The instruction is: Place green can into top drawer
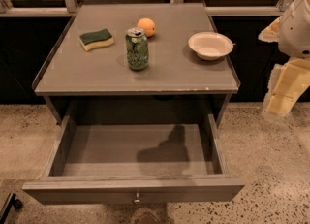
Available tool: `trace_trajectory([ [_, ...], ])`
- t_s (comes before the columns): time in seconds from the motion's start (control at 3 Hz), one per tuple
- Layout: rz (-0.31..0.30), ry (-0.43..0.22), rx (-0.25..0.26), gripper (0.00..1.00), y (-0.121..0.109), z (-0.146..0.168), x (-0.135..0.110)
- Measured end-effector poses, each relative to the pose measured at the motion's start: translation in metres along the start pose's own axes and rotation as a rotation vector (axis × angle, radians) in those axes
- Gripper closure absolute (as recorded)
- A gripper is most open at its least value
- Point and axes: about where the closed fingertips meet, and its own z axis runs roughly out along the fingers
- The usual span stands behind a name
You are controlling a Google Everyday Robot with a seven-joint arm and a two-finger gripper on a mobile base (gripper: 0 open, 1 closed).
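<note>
The green can (137, 49) stands upright on the grey tabletop, left of centre, with its silver top showing. The top drawer (133, 190) is pulled fully open below the table's front edge; its inside is bare and its small metal knob (137, 199) faces front. My arm and gripper (283, 89) hang at the right edge of the view, beyond the table's right side, well away from the can and holding nothing that I can see.
An orange (146, 26) lies just behind the can. A green and yellow sponge (97, 39) lies at the back left. A white bowl (210, 45) sits at the right of the table (87, 80). Speckled floor surrounds the drawer.
</note>
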Motion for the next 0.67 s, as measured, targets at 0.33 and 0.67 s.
trace_trajectory([
  [0.33, 0.0, 0.0, 0.0, 0.0, 0.0, 0.0, 0.0],
  [0.67, -0.004, -0.025, -0.012, 0.0, -0.0073, 0.0066, -0.0016],
])
